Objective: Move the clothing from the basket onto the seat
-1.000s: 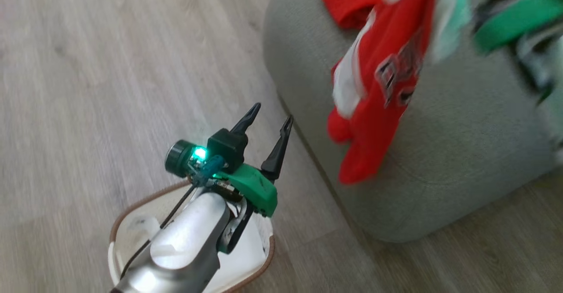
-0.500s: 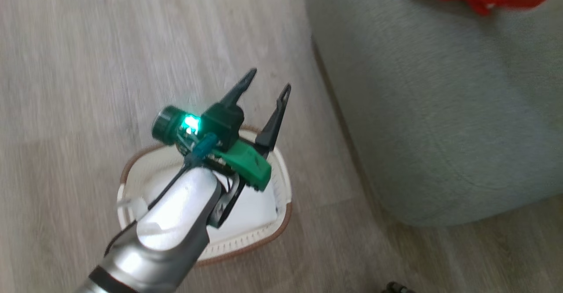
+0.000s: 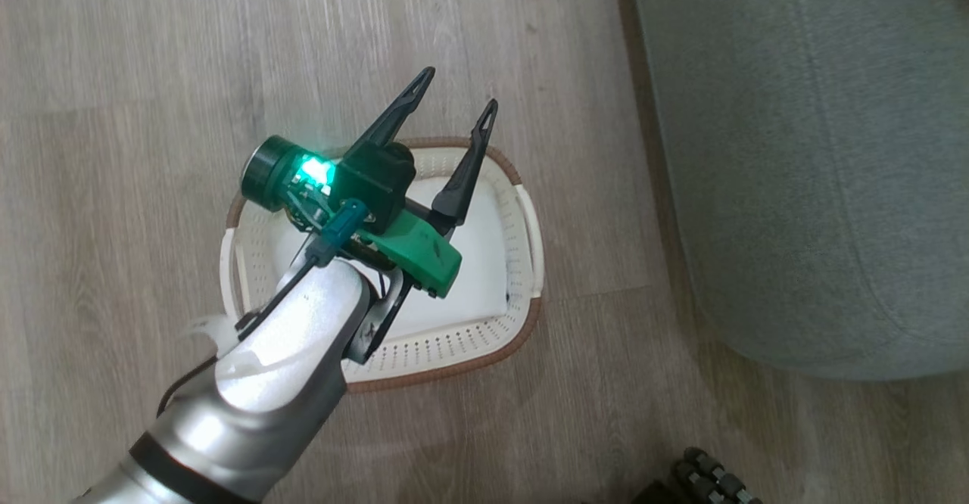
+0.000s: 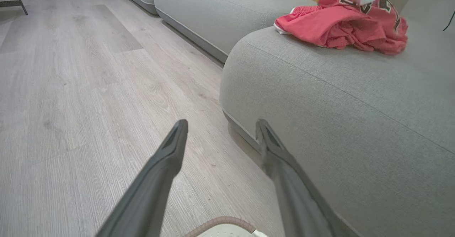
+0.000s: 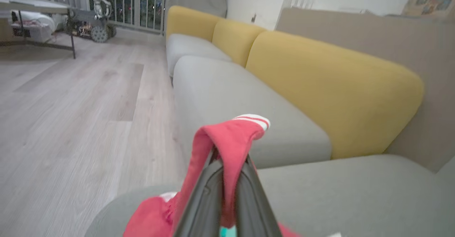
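The cream basket (image 3: 443, 353) stands on the floor with its white bottom bare. My left gripper (image 3: 457, 89) hangs over it, open with nothing between its fingers; in the left wrist view the left gripper (image 4: 222, 123) points at the rounded edge of the grey-green seat (image 4: 320, 87), and the basket's brown rim (image 4: 220, 222) shows at the bottom. Red clothing (image 4: 341, 27) lies heaped on the seat. My right gripper (image 5: 229, 162) is shut on a fold of red clothing (image 5: 227, 137) with white stripes, held over the seat (image 5: 355, 194).
The seat (image 3: 795, 148) runs along the right of the basket, with a strip of wood floor (image 3: 606, 224) between them. Yellow back cushions (image 5: 320, 87) line the sofa. A dark ribbed part (image 3: 708, 477) sits low right. A table (image 5: 35, 5) stands far off.
The head camera has swung, bringing the basket to mid-picture and taking the red clothing and right arm out of it. The left gripper stays open over the basket.
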Available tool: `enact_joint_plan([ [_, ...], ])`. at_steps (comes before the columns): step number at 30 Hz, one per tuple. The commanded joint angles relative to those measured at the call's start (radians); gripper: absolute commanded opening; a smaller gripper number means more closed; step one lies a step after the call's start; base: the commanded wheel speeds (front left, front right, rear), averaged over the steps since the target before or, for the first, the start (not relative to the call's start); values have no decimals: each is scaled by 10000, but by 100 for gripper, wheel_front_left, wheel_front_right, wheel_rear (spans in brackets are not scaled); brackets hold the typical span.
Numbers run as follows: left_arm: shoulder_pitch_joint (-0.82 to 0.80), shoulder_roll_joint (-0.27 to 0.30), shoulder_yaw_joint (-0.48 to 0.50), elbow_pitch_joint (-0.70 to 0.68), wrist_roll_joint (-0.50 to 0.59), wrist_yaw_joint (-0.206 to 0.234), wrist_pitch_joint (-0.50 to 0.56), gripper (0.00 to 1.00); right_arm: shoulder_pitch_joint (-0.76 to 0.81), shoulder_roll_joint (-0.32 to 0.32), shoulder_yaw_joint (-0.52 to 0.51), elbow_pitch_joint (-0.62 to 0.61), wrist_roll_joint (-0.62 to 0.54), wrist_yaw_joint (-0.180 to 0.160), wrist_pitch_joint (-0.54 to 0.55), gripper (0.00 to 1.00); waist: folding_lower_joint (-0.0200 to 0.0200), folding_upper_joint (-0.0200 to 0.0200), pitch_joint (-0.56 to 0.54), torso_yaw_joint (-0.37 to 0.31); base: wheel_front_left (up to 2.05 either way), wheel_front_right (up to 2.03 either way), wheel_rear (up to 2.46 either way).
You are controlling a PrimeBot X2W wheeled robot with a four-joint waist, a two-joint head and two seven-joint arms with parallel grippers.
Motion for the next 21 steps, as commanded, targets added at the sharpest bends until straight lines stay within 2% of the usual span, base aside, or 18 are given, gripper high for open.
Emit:
enact_joint_plan([
  [1,-261,204,216,-369,109,65,46,100,-49,-104,-119,-289,-99,-4,-102,0,-4,1,78,61,0,0,0],
  [6,-191,331,204,-459,92,131,118,100,826,445,-604,116,-338,-4,-137,0,-4,1,124,19,0,0,0],
  [7,-183,349,205,-473,83,143,130,100,975,549,-758,158,-308,-4,-138,13,-4,1,125,8,0,0,0],
  [10,-164,398,217,-509,51,180,164,100,1329,792,-946,241,-338,-4,-140,100,-4,1,128,-36,0,0,0],
  [17,24,504,289,-482,-87,309,151,100,2031,1178,-1032,418,210,-4,-141,100,-4,1,-44,-240,0,0,0],
  [21,235,580,499,-454,-272,470,23,100,2625,1395,-655,-165,885,-4,-142,100,-4,1,-300,-385,0,0,0],
])
